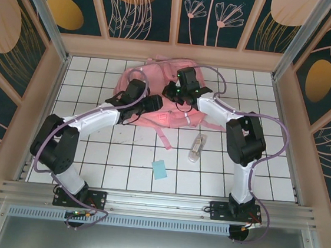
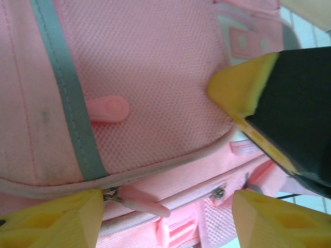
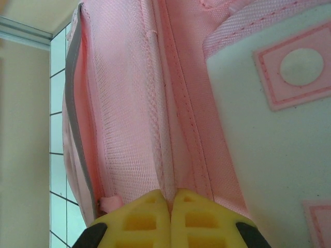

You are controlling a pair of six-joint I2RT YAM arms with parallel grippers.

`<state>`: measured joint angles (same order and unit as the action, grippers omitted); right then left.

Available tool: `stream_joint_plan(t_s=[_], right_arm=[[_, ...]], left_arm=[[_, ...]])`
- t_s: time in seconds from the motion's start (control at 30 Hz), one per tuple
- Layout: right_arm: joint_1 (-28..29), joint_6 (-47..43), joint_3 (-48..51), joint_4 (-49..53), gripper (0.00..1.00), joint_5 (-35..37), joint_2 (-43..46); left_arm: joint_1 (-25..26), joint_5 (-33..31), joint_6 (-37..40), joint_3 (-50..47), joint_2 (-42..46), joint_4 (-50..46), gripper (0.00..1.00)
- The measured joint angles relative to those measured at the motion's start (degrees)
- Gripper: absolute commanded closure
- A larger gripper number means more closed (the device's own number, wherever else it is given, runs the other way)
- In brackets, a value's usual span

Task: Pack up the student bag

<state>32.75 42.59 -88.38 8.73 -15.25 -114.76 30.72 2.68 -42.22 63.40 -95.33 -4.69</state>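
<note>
Gaping wide, the left pincer [image 2: 165,217] sits over the bag [image 2: 155,62]; the right pincer [image 3: 170,206] is pressed closed against its fabric

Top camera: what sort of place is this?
Probably a lab robot cell, not a classroom: a white tiled table boxed in by leaf-patterned panels, with two arms bolted to an aluminium rail at its near edge.

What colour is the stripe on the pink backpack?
The stripe is dull grey, clearest in the left wrist view.
</note>
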Motion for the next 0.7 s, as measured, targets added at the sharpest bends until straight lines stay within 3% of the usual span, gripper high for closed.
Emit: stream_joint_plan(t_s=[0.17,0.47,0.7], right_arm=[[0.1,1.3,0.2,-1.0,1.00,0.2,0.0],[1.1,1.9,1.4,-2.5,1.00,1.0,0.0],[1.1,1.9,2.3,-3.5,1.00,1.5,0.1]], left_arm=[[0.6,-3.3,1.1,1.8,-1.6,-2.6,0.46],[2.2,-8.7,2.2,4.2,-8.3,-5.6,0.45],[2.4,-11.7,3.6,4.4,-8.8,-7.0,0.74]])
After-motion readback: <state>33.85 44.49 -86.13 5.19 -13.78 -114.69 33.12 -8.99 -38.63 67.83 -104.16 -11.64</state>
